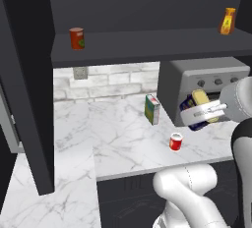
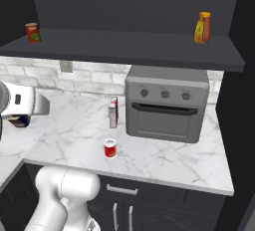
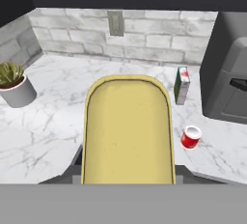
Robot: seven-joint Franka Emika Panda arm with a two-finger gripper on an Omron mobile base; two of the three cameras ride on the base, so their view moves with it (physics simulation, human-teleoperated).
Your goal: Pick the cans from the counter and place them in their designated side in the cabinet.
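Fingers (image 1: 209,111) clamped on the yellow-topped tin (image 1: 199,105), held above the surface (image 1: 118,138); 1 red can (image 1: 175,141) awaits, neither yet in the cabinet (image 1: 147,45).

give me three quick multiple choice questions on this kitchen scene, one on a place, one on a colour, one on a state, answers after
1. Where is the short red can?
A. on the cabinet shelf
B. on the counter
C. inside the oven

2. What colour is the top of the boxy tin?
A. yellow
B. green
C. white

3. What is the gripper doing?
A. open above the carton
B. shut on the boxy tin, lifted off the counter
C. shut on the red can

Answers:
1 B, it stands on the marble in front of the oven.
2 A, the hand view shows its yellow top.
3 B, the left base view shows the tin clamped in the air.
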